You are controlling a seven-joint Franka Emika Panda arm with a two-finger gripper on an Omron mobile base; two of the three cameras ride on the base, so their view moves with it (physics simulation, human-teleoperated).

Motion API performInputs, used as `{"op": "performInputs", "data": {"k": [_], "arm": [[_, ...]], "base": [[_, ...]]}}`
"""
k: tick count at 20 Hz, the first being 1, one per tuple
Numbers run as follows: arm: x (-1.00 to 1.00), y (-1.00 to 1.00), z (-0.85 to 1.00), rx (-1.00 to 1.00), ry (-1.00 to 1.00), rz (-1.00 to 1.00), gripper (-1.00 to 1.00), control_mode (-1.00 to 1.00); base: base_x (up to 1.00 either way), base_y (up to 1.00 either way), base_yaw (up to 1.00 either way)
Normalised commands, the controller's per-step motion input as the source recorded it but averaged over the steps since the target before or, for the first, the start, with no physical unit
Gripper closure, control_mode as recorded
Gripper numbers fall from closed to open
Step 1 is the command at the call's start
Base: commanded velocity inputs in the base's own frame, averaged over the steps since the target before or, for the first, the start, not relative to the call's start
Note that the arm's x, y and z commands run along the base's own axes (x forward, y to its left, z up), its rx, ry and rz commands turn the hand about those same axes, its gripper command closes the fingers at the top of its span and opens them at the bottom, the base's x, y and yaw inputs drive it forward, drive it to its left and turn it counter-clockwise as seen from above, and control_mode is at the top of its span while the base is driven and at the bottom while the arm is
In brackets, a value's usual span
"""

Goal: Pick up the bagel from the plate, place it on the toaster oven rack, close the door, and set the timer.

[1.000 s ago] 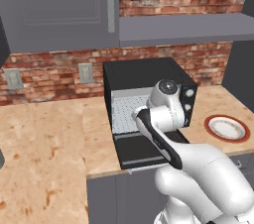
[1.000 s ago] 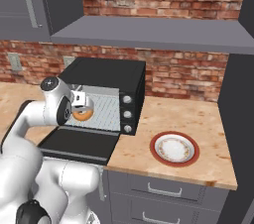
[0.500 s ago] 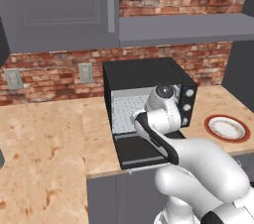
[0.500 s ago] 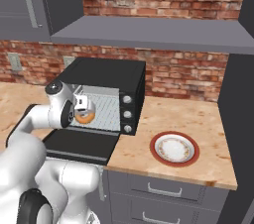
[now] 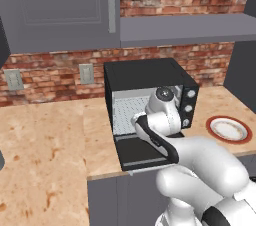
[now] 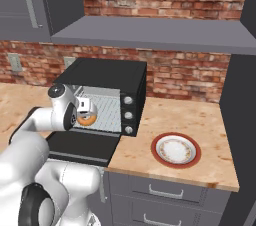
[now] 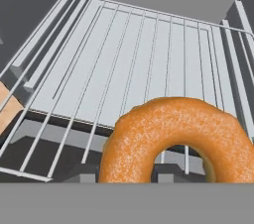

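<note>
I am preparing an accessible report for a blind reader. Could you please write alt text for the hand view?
An orange-brown bagel fills the lower right of the view, close to the camera and over the front edge of the silver wire rack. The rack stretches away into the toaster oven, whose dark walls rise on both sides.

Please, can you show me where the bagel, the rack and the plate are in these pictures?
bagel [image 7: 171,134], hand view, on its orange ring, upper part.
rack [image 7: 124,54], hand view, on the silver wire grid's middle.
plate [image 6: 176,150], right base view, on its white centre.
</note>
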Motion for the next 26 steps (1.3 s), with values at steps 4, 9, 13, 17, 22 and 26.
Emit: {"op": "performInputs", "data": {"k": [4, 9, 13, 17, 22, 26], "arm": [[0.23, 0.0, 0.0, 0.0, 0.0, 0.0, 1.0, -1.0], [0.28, 0.0, -0.02, 0.0, 0.0, 0.0, -1.0, -1.0], [0.06, 0.01, -0.01, 0.0, 0.0, 0.0, -1.0, -1.0], [0.0, 0.0, 0.0, 0.0, 0.0, 0.0, -1.0, -1.0], [-0.36, 0.0, 0.09, 0.01, -0.07, 0.0, -1.0, -1.0], [-1.0, -0.04, 0.39, 0.04, -0.22, 0.0, -1.0, -1.0]], "base": [[0.0, 0.0, 0.0], [0.0, 0.0, 0.0], [0.0, 0.0, 0.0], [0.0, 0.0, 0.0], [0.0, 0.0, 0.0], [0.0, 0.0, 0.0]]}}
